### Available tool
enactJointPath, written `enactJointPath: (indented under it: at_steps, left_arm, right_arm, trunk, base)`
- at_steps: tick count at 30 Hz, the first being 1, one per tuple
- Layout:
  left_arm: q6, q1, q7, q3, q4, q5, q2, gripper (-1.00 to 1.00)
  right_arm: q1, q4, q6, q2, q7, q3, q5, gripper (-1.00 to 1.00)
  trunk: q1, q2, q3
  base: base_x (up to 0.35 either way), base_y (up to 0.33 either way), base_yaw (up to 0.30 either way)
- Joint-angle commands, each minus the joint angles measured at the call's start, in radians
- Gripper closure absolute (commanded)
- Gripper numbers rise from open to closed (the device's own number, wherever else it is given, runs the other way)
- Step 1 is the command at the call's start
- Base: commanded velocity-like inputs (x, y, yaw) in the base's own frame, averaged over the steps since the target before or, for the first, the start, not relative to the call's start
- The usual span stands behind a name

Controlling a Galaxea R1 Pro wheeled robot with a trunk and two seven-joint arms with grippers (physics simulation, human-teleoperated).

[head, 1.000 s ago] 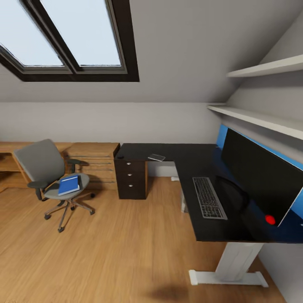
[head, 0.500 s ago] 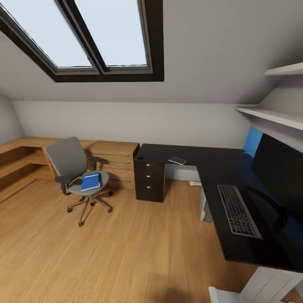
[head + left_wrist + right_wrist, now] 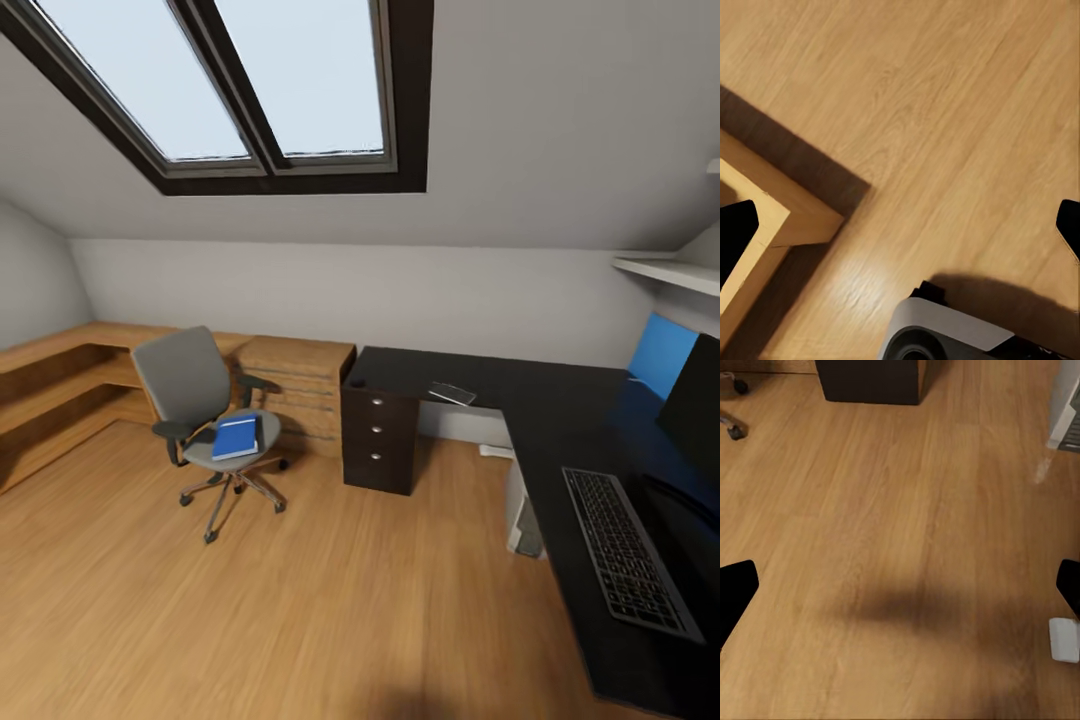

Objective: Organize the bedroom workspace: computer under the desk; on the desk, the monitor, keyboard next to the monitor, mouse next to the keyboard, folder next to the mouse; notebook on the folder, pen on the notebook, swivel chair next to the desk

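**Folder on the chair, keyboard on the worktop**

While the blue folder (image 3: 236,438) lies flat on the seat of the swivel chair (image 3: 205,413), the chair stands well apart from the black worktop (image 3: 560,420). On that worktop the keyboard (image 3: 630,552) rests near the monitor (image 3: 695,405), and a small flat pad (image 3: 453,393) lies on the far wing just right of the black drawer cabinet (image 3: 378,440). Over bare plank floor (image 3: 300,600), the left end effector (image 3: 900,229) and the right end effector (image 3: 900,589) both gape wide, holding nothing.

The wide black-fronted monitor (image 3: 697,405) is cut off by the head view's right edge, as is the bright blue back panel (image 3: 660,355). The small flat item (image 3: 453,393) on the far black desktop (image 3: 560,410) is too small to be identified.
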State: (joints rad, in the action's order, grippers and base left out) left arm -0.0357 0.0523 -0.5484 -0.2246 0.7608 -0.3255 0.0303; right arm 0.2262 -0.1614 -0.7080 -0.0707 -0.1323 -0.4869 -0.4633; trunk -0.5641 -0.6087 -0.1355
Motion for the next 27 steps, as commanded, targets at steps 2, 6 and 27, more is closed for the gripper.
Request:
enactJointPath:
  at_steps: [2, 6, 27]
  left_arm:
    - [-0.004, 0.0, -0.005, -0.004, 0.002, -0.01, -0.001, -1.0]
    - [-0.004, 0.0, -0.005, -0.004, 0.002, -0.01, -0.001, -1.0]
    - [-0.005, 0.001, -0.005, -0.003, -0.028, -0.011, -0.001, -1.0]
  right_arm:
    - [0.001, 0.0, -0.002, 0.0, -0.009, -0.009, -0.002, -1.0]
    - [0.001, 0.0, -0.002, 0.0, -0.009, -0.009, -0.002, -1.0]
    - [0.001, 0.0, -0.005, 0.0, -0.009, -0.009, -0.001, -1.0]
  trunk:
    - [-0.001, -0.001, -0.001]
    - [-0.001, -0.001, -0.001]
    - [-0.001, -0.001, -0.001]
  base:
    - [0.326, 0.0, 0.013]
    - [0.327, 0.0, 0.005]
    - [0.328, 0.0, 0.0]
